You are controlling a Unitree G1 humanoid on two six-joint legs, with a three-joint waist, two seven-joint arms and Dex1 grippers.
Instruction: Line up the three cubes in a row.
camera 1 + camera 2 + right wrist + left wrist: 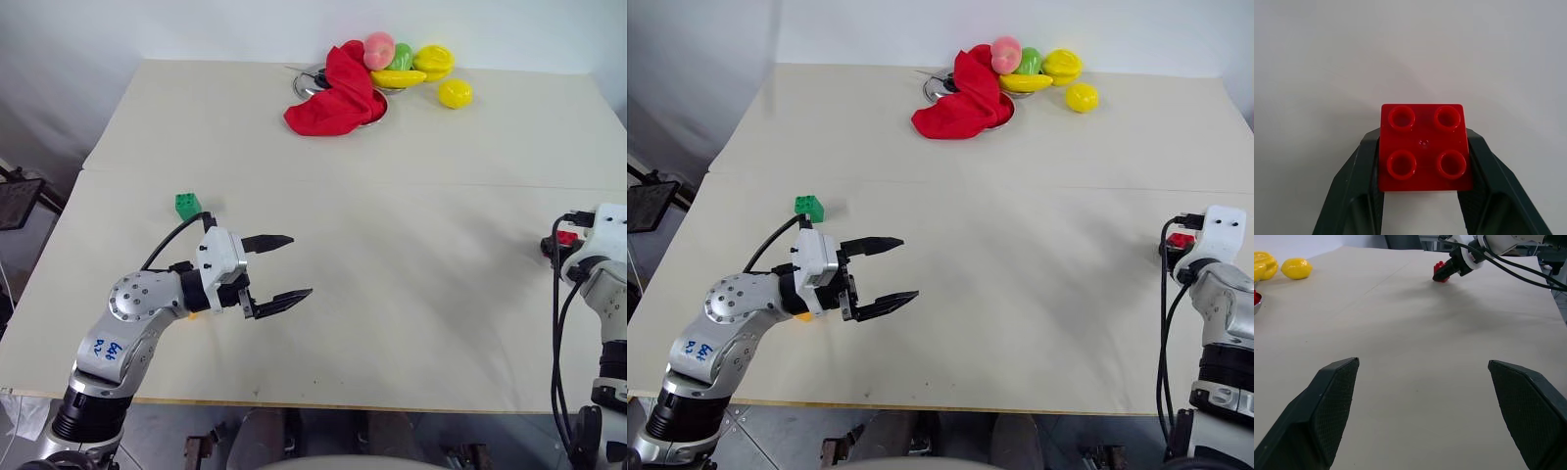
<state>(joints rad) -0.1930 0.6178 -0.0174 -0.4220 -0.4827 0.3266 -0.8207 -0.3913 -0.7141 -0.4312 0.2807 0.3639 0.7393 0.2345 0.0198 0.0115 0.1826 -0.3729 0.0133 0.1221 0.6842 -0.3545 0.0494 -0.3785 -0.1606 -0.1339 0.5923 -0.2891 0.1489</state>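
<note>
Gripping the small red plastic building brick with four studs (1424, 147) from both sides, the right end effector (1422, 156) was closed on it near the right edge of the pale table (392, 294). The two black fingers pressed on the brick's opposite side walls, and the brick seemed to sit on the table surface or just over it; I could not tell which.

The left end effector (279, 269) hovered over the left part of the table with its fingers wide apart and nothing between them. The small green studded plastic brick (187, 205) lay just beyond it, apart from it. A bit of orange-yellow plastic (803, 316), probably the third brick, showed under the left wrist, mostly hidden.

The bricks stood well apart, so the row was not yet made. In my judgement the danger was this: the fingers held only the smooth lower walls, so a quick swing toward the middle could let the red brick twist or slip out. The left arm could also push the hidden brick if it came down without care.
</note>
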